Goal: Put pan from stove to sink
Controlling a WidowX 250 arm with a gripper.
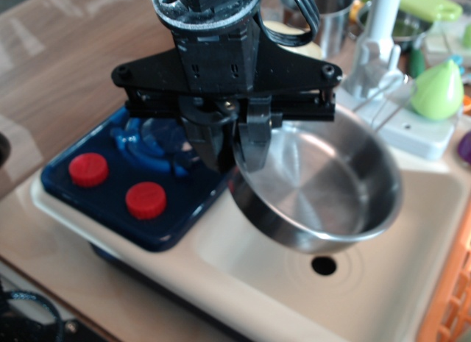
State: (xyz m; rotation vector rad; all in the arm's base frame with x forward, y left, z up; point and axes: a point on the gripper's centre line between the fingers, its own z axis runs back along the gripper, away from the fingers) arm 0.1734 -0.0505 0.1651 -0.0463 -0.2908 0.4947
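Note:
The shiny steel pan (324, 187) hangs in the air above the cream sink (412, 283), tilted, its wire handle (386, 99) pointing toward the faucet. My black gripper (234, 147) is shut on the pan's left rim, one finger inside the pan and one outside. The sink's black drain hole (322, 265) shows just under the pan's lower edge. The dark blue stove (110, 209) with two red knobs (88, 169) lies to the left, its blue burner ring (147, 147) bare.
A grey-white faucet (379, 48) stands behind the sink, close to the pan's handle. A green pear (436, 90) sits at its right. A steel pot (335, 18) and a cream plate (283, 33) lie behind the stove. An orange basket edge (449, 312) borders the sink's right side.

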